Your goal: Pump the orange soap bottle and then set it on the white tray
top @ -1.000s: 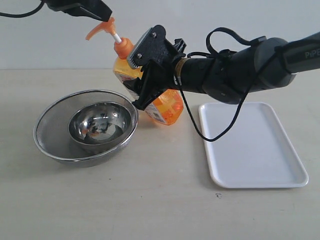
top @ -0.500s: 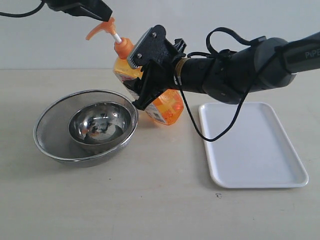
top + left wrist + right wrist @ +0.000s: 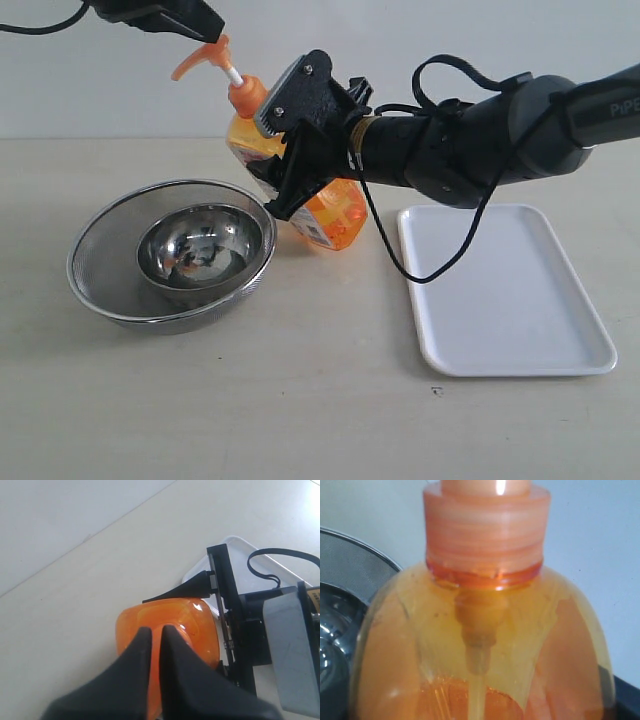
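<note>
Two steps are seemingly remaining: right pincer [image 3: 272,165] is clamping the tilted orange soap bottle [image 3: 335,215] toward the tabletop's [image 3: 320,400] far edge; left pincer [image 3: 213,32], fingers [image 3: 125,670] together, is touching its raised pump head [image 3: 200,58]; white tray [image 3: 500,290] is waiting alongside.

Frontal overview; wrist close-ups sharing bottle [image 3: 336,222]

Layout on my table [image 3: 320,420]:
Bowl [image 3: 205,245] in strainer [image 3: 100,262] at left, soap bottle [image 3: 335,215] just behind its right edge, tray [image 3: 510,300] farther right.
</note>
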### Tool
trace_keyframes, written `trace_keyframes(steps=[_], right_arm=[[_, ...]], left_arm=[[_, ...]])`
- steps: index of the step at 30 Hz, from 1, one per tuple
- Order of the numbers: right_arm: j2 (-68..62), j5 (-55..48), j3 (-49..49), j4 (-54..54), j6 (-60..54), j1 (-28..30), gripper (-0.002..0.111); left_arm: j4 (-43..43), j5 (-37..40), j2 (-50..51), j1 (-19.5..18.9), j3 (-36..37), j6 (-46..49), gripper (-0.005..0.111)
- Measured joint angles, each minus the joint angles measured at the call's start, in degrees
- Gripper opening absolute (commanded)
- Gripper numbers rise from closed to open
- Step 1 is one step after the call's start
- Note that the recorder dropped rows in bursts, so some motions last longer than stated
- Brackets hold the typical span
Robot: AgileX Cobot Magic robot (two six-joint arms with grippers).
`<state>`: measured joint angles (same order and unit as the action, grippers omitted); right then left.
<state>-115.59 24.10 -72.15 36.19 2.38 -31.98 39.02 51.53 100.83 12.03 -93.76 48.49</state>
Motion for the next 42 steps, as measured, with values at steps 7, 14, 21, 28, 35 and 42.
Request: trace_keyframes(steps=[7, 14, 21, 28, 35, 42], right_arm=[[0.00, 0.00, 0.00, 0.00, 0.00, 0.00, 0.000], [0.00, -0.11, 0.00, -0.37, 0.13, 0.18, 0.000], [0.00, -0.20, 0.00, -0.40, 0.01, 0.34, 0.000], [0.00, -0.20, 0.00, -0.40, -0.21, 0.44, 0.000], [0.00, -0.20, 0.00, -0.28, -0.21, 0.44, 0.000], [0.00, -0.24, 0.00, -0.28, -0.21, 0.44, 0.000]], left_arm=[[0.35, 0.00, 0.26, 0.00, -0.11, -0.37, 0.005], [1.88, -0.96, 1.12, 0.00, -0.13, -0.58, 0.005], [3.49, -2.80, 1.01, 0.00, 1.85, -0.66, 0.005], [3.85, -3.02, 1.01, 0.00, 2.04, -0.66, 0.005], [3.85, -3.02, 1.01, 0.00, 2.08, -0.66, 0.005], [3.85, -3.02, 1.01, 0.00, 2.08, -0.66, 0.005]])
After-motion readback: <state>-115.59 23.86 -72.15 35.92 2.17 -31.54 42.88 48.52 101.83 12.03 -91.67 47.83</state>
